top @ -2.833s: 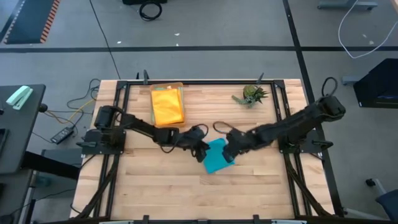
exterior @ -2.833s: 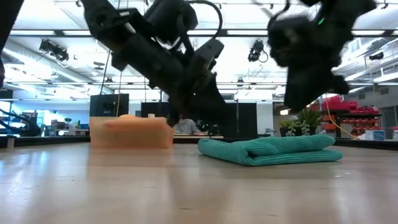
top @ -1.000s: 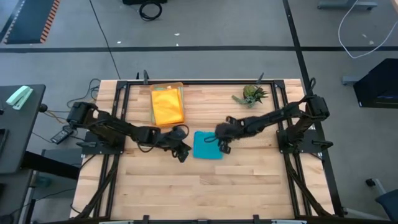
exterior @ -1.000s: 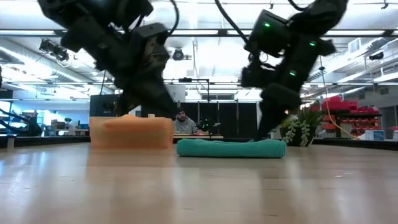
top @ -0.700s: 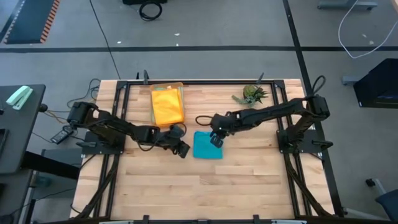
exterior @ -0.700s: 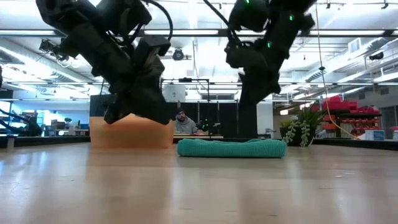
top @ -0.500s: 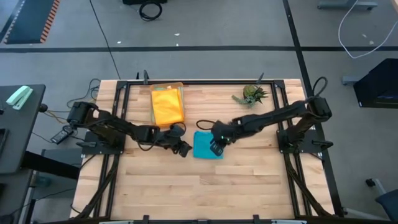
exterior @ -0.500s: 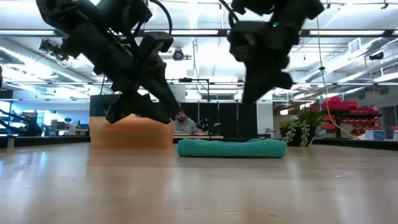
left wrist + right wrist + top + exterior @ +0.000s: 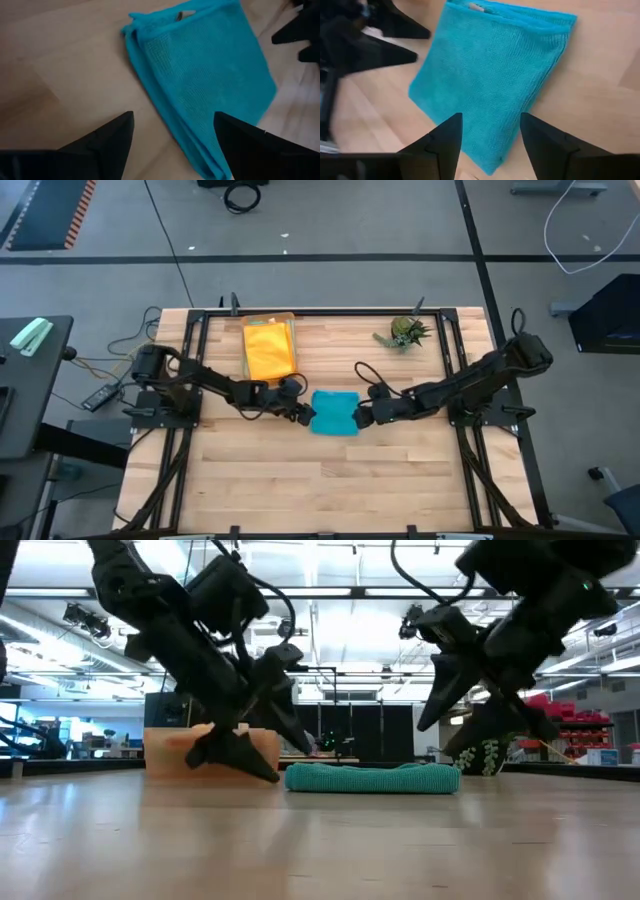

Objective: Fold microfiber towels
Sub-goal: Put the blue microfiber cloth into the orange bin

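Observation:
A teal microfiber towel (image 9: 334, 412), folded into a small thick rectangle, lies flat on the wooden table's middle; it also shows in the low view (image 9: 372, 778). My left gripper (image 9: 306, 413) stands open just off the towel's left edge, low over the table, and that edge (image 9: 165, 95) runs between its fingers. My right gripper (image 9: 360, 418) stands open at the towel's right edge, slanting down, with the towel (image 9: 490, 75) ahead of its fingers. Neither gripper plainly touches the cloth. A yellow towel (image 9: 269, 352) lies in the orange tray (image 9: 268, 317).
The orange tray stands at the far left of the table, close behind my left arm. A small spiky green plant (image 9: 403, 332) sits at the far right. Bare wood (image 9: 330, 480) stretches from the towel toward the near edge.
My right gripper has left the towel's far right corner, shifted slightly to its right edge, rolled over and opened. My left gripper has sunk, moved left to the towel's left edge and opened. The teal towel has shifted a little left and toward the far side.

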Available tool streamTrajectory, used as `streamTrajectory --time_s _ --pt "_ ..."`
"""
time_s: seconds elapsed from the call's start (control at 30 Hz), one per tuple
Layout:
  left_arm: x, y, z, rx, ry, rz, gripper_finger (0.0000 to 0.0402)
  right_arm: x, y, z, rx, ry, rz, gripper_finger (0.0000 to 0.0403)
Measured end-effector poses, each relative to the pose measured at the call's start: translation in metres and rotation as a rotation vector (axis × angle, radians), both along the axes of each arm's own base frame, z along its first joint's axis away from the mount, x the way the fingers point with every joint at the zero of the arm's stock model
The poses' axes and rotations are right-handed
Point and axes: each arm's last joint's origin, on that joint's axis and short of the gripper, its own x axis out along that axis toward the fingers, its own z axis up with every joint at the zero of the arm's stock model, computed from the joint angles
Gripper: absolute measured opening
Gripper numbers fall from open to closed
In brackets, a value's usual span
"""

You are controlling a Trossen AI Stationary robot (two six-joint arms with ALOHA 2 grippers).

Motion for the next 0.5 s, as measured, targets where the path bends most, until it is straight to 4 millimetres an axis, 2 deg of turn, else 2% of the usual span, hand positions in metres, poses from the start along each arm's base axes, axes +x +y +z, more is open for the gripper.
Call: streamTrajectory --time_s 0.13,0.27,0.5 --pt "0.008 0.000 -0.007 -0.017 0.006 0.025 0.0276 -0.003 -0.001 -0.015 0.028 -0.089 -0.053 0.0209" --pt "0.017 0.002 -0.011 -0.015 0.005 0.036 0.0271 -0.005 -0.006 -0.031 0.038 -0.095 -0.098 0.0210" --pt "0.032 0.002 -0.023 -0.025 0.009 0.042 0.0270 0.003 -0.010 -0.044 0.042 -0.112 -0.125 0.0210"
